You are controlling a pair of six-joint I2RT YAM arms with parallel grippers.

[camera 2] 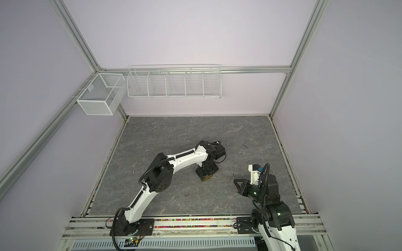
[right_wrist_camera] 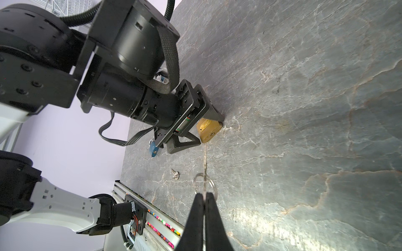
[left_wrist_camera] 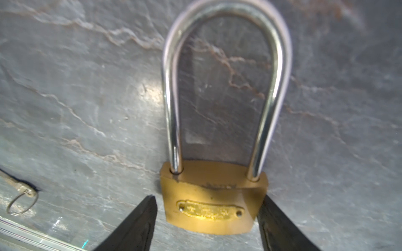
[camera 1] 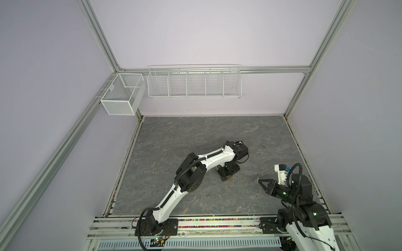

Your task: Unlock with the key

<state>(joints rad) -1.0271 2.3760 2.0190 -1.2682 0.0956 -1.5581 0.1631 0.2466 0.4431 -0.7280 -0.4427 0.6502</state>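
A brass padlock with a long steel shackle lies flat on the grey stone table. Both shackle legs sit in the body. My left gripper points down over it, open, with one finger on each side of the brass body; one finger stands apart from it, the other is at its side. In the right wrist view the padlock shows between those fingers. My right gripper is shut on a key with a ring, its blade pointing toward the padlock's end. In both top views this gripper hovers right of the lock.
A second key on a ring lies on the table, front-left of the padlock. A small dark scrap lies further back on the right. White wire baskets hang on the back wall. An aluminium rail borders the table's front.
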